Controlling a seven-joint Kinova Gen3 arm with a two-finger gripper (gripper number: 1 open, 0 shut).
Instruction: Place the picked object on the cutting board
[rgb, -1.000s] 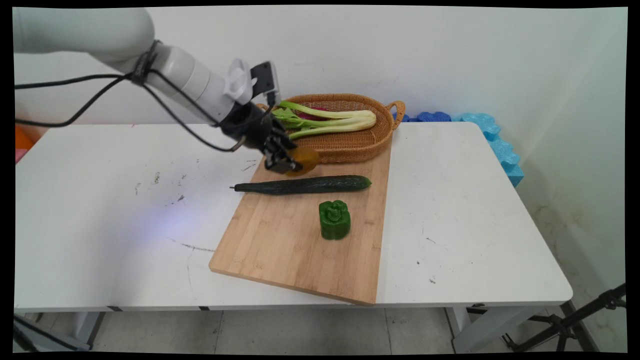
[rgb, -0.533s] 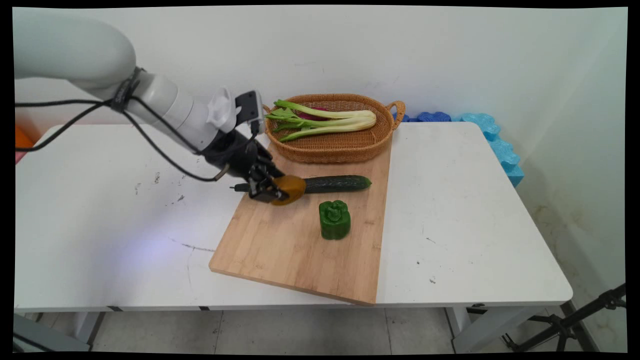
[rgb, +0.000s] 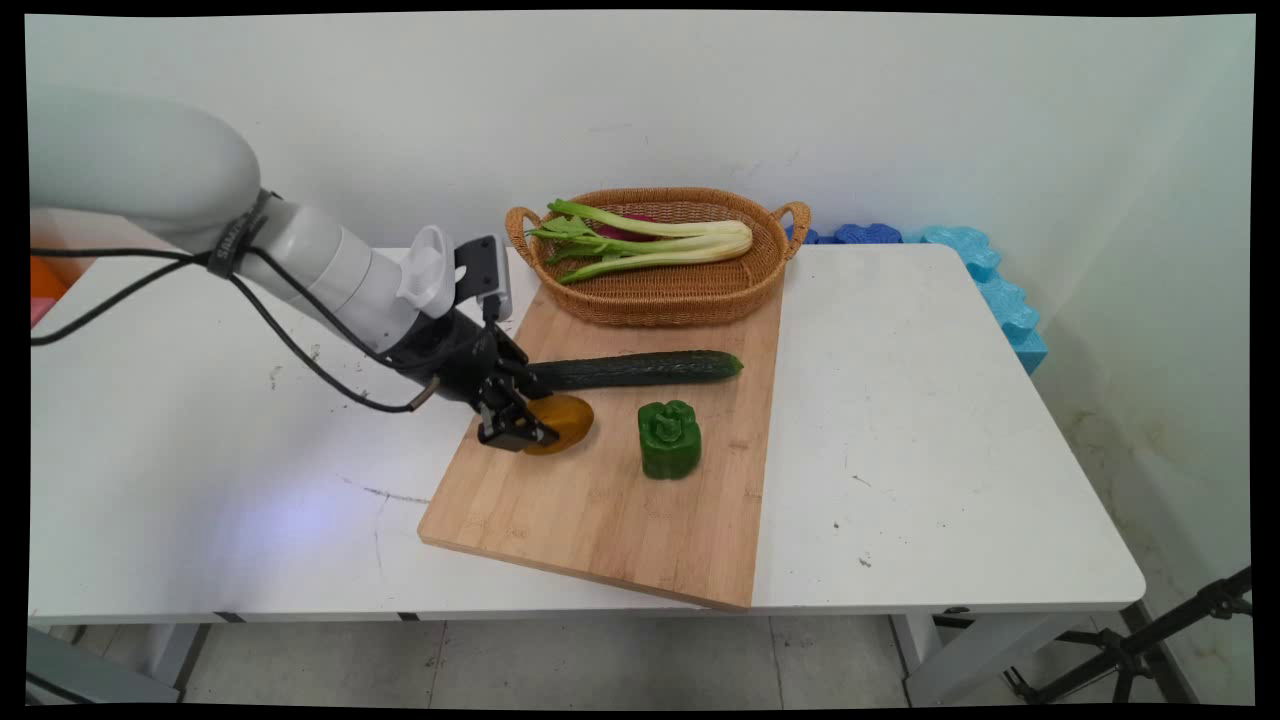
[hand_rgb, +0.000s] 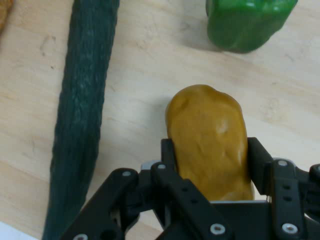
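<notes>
While its arm hides the cucumber's (rgb: 640, 368) stem, the claw (rgb: 528, 428) grips a potato (hand_rgb: 210, 140).

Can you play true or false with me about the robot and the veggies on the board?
1. The gripper is shut on the potato. True.
2. The cucumber lies in the basket. False: it lies on the wooden board.
3. The green pepper stands on the board. True.
4. The basket holds nothing. False: a leafy stalk vegetable lies in it.
</notes>
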